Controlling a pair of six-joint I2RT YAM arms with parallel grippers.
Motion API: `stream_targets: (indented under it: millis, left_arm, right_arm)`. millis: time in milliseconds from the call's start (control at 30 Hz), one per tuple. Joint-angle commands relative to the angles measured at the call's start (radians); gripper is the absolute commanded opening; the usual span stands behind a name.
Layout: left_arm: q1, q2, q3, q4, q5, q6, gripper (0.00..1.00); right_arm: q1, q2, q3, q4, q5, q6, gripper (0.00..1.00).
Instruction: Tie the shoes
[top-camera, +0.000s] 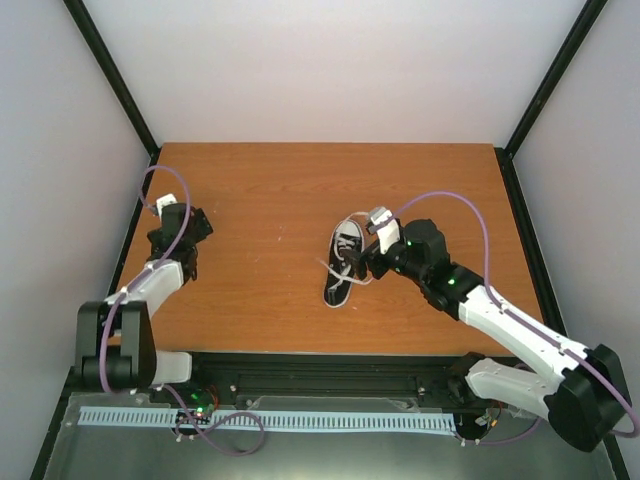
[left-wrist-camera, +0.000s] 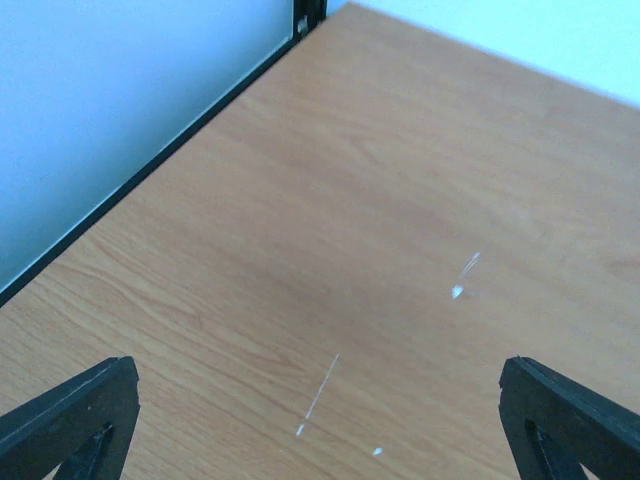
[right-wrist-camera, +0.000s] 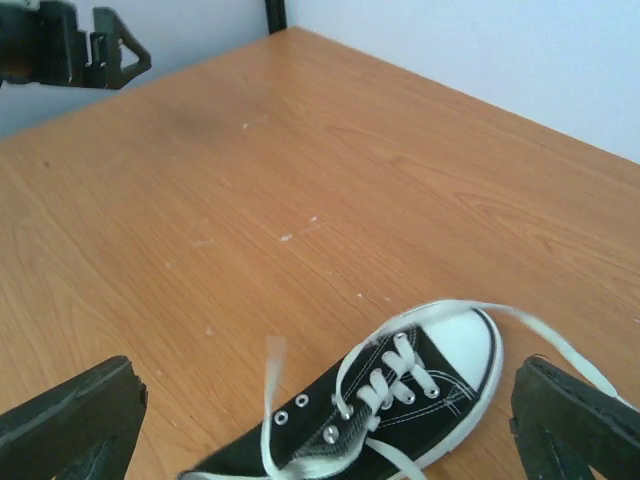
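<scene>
Black sneaker (top-camera: 340, 282) well inside table (top-camera: 250, 190) edges

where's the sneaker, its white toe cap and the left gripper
sneaker (top-camera: 342, 266), top external view, on its laced middle.
white toe cap (right-wrist-camera: 462, 345), right wrist view, on the cap's top.
left gripper (left-wrist-camera: 315, 400), left wrist view, midway between its open fingertips.

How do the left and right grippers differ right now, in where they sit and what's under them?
The right gripper hangs over the sneaker near mid-table, a blurred white lace rising between its jaws. The left gripper has only bare table beneath it. The left gripper sits by the table's left edge, near the wall and well apart from the sneaker, while the right gripper is right at it. Shared: both have jaws wide open, gripping nothing.
</scene>
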Motion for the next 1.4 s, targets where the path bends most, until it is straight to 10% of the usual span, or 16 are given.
stream_targets:
  millis: [0,233,400,733,1367]
  left_arm:
    - [0.000,-0.110,-0.008,-0.008,0.000,-0.083,1.00]
    - [-0.041,-0.209,0.072,-0.218,0.238,-0.206,0.99]
    - [-0.260,-0.204,0.064,-0.220,0.386,-0.294,0.99]
    - [-0.566,0.084,0.010,0.119,0.798,-0.418,0.94]
    - [-0.634,0.457,0.237,0.118,0.825,-0.423,0.79]
  right_arm:
    - [-0.004,-0.070,-0.020,0.027,0.034,0.137,1.00]
    - [-0.157,-0.035,-0.002,-0.028,0.021,0.350,1.00]
    - [-0.364,0.056,-0.084,0.029,-0.122,0.616,0.99]
    - [-0.352,0.206,-0.142,0.062,-0.193,0.622,0.95]
    - [-0.137,0.383,-0.112,0.042,-0.063,0.632,0.72]
